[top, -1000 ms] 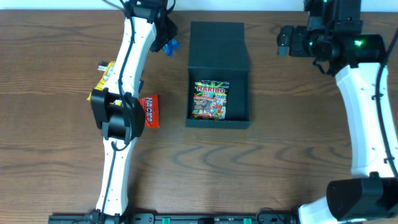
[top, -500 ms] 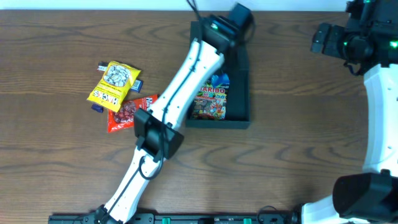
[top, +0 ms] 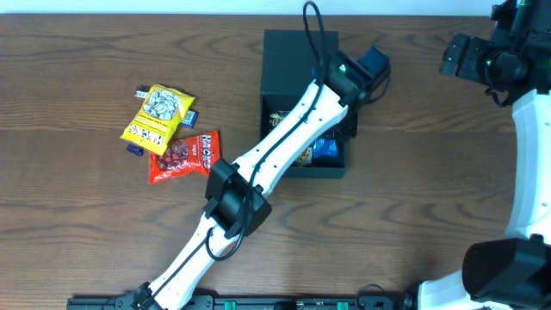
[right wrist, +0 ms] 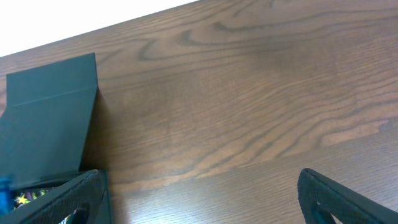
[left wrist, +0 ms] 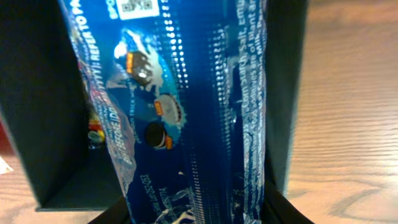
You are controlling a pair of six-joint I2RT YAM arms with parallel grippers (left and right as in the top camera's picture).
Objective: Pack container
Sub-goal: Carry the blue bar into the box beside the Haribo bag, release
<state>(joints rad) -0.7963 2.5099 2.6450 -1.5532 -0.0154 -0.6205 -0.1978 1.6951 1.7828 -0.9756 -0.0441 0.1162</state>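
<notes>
matte dark box, lid flat at 12, left gripper clamped on a glossy crinkly blue packet by the 3 o'clock wall, right gripper gaping over woodgrain table

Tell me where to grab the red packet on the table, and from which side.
Pinch the red packet across its right end, coming straight down from above. It lies flat, and that end looks free, while its left end sits against the yellow packet.
</notes>
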